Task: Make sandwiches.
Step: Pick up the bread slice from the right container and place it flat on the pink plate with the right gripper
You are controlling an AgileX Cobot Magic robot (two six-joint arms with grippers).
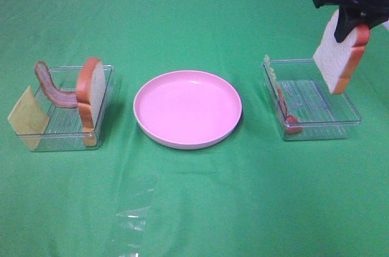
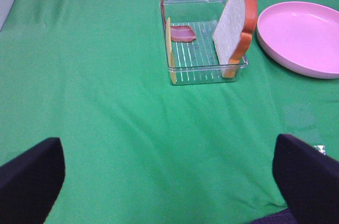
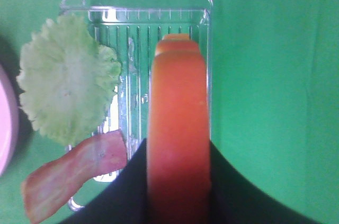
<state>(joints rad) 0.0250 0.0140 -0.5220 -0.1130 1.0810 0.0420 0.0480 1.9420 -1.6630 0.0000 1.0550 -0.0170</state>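
My right gripper [image 1: 349, 20] is shut on a white bread slice [image 1: 339, 53] with orange-brown crust and holds it in the air above the right clear tray [image 1: 316, 124]. In the right wrist view the crust [image 3: 177, 128] fills the middle between the fingers. That tray holds a lettuce leaf [image 3: 66, 94] and a bacon strip [image 3: 69, 173] leaning on its wall. The left clear tray [image 1: 55, 132] holds a second bread slice [image 1: 91, 93], a curved bacon strip [image 1: 51, 87] and a yellow cheese square [image 1: 27, 117]. My left gripper [image 2: 169, 181] is open and empty, well back from that tray.
A round pink plate [image 1: 187, 108] sits between the two trays on the green cloth; it also shows in the left wrist view [image 2: 302, 36]. A clear plastic scrap [image 1: 134, 214] lies on the cloth near the front.
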